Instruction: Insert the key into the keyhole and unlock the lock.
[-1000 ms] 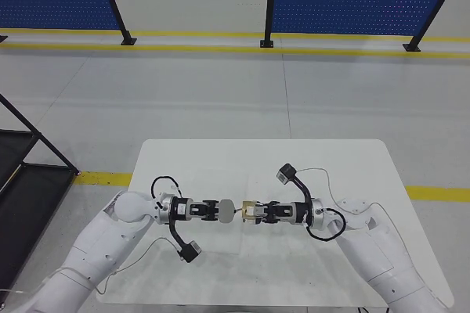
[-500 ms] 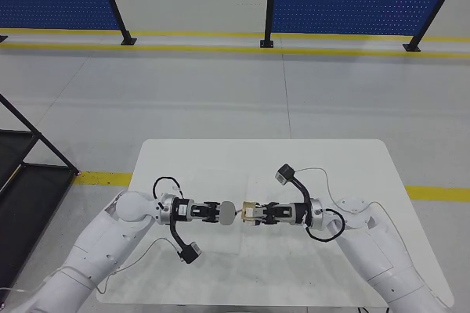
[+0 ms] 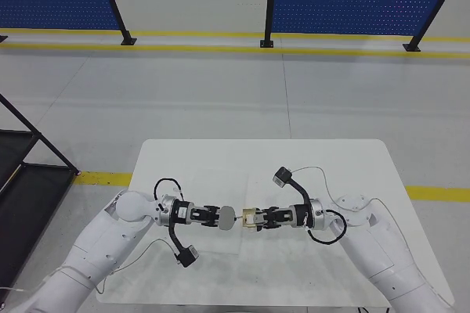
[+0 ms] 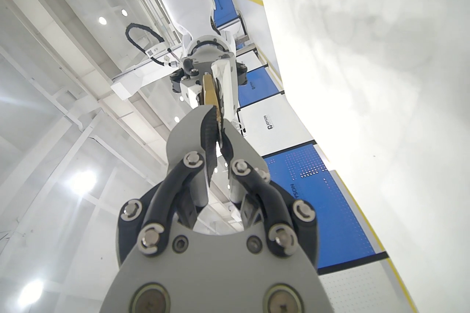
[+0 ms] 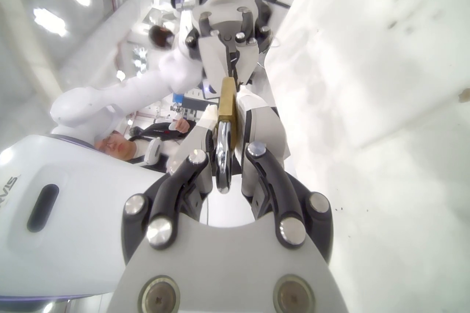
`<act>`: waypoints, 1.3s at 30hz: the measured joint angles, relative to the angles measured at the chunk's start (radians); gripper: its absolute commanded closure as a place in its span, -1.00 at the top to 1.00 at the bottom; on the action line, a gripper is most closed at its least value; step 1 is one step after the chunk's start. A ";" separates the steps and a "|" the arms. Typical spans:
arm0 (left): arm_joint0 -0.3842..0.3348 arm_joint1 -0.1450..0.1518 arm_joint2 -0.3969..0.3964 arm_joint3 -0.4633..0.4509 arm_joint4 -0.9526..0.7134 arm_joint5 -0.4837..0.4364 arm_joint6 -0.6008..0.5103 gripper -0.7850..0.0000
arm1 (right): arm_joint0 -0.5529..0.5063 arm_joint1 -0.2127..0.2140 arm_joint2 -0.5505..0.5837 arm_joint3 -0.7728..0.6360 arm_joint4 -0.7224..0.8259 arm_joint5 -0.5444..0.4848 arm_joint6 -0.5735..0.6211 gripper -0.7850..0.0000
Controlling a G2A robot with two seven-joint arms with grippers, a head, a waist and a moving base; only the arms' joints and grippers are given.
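top view, left hand and right hand tip to tip over the white worktop, right hand pinching the brass lock, left hand squeezing the key, its tip at the lock's base

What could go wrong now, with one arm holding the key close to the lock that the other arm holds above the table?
1. Nothing supports the lock except the right end effector. If the key pushes it, it may turn in the grip, and the key could miss the keyhole.
2. The left end effector holds the key between its pads. Such a thin grip may let it slip and fall on the table.
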 measured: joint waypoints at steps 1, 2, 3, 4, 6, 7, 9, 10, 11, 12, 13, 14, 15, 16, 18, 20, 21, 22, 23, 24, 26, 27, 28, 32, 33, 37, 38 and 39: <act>-0.001 0.000 0.001 0.001 -0.001 0.000 0.003 -1.00 | 0.001 0.000 -0.001 0.000 0.000 0.001 0.004 -1.00; -0.001 0.000 0.003 0.001 -0.003 0.000 0.008 -1.00 | 0.003 0.000 -0.003 0.001 0.000 0.001 0.009 -1.00; -0.002 0.000 0.004 0.002 -0.005 -0.001 0.011 -1.00 | 0.005 0.000 -0.004 0.001 0.000 0.001 0.012 -1.00; -0.003 0.000 0.006 0.003 -0.007 -0.001 0.016 -1.00 | 0.006 0.000 -0.005 0.001 -0.001 0.001 0.014 -1.00; -0.006 0.000 0.009 0.005 -0.012 -0.001 0.026 -1.00 | 0.008 0.000 -0.008 0.002 0.001 0.001 0.018 -1.00; -0.007 0.000 0.011 0.006 -0.013 -0.001 0.030 -1.00 | 0.008 0.000 -0.008 0.003 0.002 0.000 0.019 -1.00; -0.010 0.000 0.014 0.009 -0.015 -0.001 0.037 -1.00 | 0.010 0.000 -0.010 0.004 0.004 -0.001 0.020 -1.00; -0.011 0.000 0.015 0.010 -0.016 -0.001 0.040 -1.00 | 0.010 0.000 -0.010 0.004 0.005 -0.001 0.020 -1.00; -0.013 0.000 0.016 0.011 -0.017 0.000 0.042 -1.00 | 0.011 0.000 -0.011 0.004 0.005 -0.001 0.022 -1.00; -0.014 0.000 0.017 0.012 -0.017 0.000 0.043 -1.00 | 0.012 0.000 -0.012 0.004 0.006 -0.001 0.023 -1.00; -0.015 0.000 0.018 0.013 -0.018 0.000 0.044 -1.00 | 0.013 0.000 -0.013 0.004 0.007 0.000 0.026 -1.00; -0.016 0.000 0.019 0.014 -0.019 0.000 0.046 -1.00 | 0.014 0.000 -0.015 0.004 0.009 0.001 0.030 -1.00; -0.017 0.000 0.020 0.015 -0.020 0.000 0.047 -1.00 | 0.016 0.000 -0.016 0.004 0.010 0.002 0.034 -1.00; -0.017 0.000 0.021 0.015 -0.022 0.000 0.049 -1.00 | 0.017 0.000 -0.018 0.005 0.010 0.002 0.037 -1.00; -0.019 0.000 0.023 0.017 -0.024 0.001 0.052 -1.00 | 0.020 -0.001 -0.023 0.005 0.010 0.003 0.045 -1.00; -0.021 0.000 0.025 0.019 -0.026 0.001 0.055 -1.00 | 0.024 -0.001 -0.027 0.006 0.009 0.006 0.049 -1.00; -0.021 0.000 0.026 0.019 -0.026 0.001 0.056 -1.00 | 0.025 -0.001 -0.029 0.006 0.009 0.007 0.050 -1.00; -0.022 0.000 0.028 0.019 -0.026 0.002 0.056 -1.00 | 0.026 -0.002 -0.031 0.006 0.008 0.007 0.051 -1.00; -0.022 0.000 0.030 0.020 -0.026 0.002 0.057 -1.00 | 0.028 -0.002 -0.033 0.006 0.007 0.007 0.052 -1.00; -0.023 0.000 0.032 0.020 -0.026 0.002 0.057 -1.00 | 0.029 -0.002 -0.035 0.006 0.006 0.007 0.052 -1.00; -0.025 -0.001 0.036 0.021 -0.024 0.002 0.055 -1.00 | 0.031 -0.003 -0.038 0.007 0.006 0.006 0.053 -1.00; -0.026 -0.001 0.037 0.022 -0.024 0.002 0.055 -1.00 | 0.031 -0.003 -0.040 0.007 0.007 0.006 0.053 -1.00; -0.027 -0.001 0.038 0.023 -0.024 0.002 0.054 -1.00 | 0.031 -0.003 -0.041 0.008 0.007 0.006 0.052 -1.00; -0.031 -0.002 0.042 0.024 -0.025 0.003 0.051 -1.00 | 0.032 -0.004 -0.047 0.008 0.005 0.005 0.049 -1.00; -0.031 -0.002 0.043 0.025 -0.025 0.003 0.050 -1.00 | 0.032 -0.004 -0.048 0.008 0.006 0.005 0.049 -1.00; -0.034 -0.003 0.047 0.028 -0.027 0.004 0.040 -1.00 | 0.032 -0.004 -0.051 0.009 0.010 0.005 0.048 -1.00; -0.035 -0.003 0.048 0.029 -0.027 0.004 0.037 -1.00 | 0.032 -0.004 -0.052 0.010 0.012 0.005 0.045 -1.00; -0.036 -0.003 0.049 0.030 -0.027 0.005 0.034 -0.72 | 0.031 -0.005 -0.052 0.011 0.014 0.004 0.043 -1.00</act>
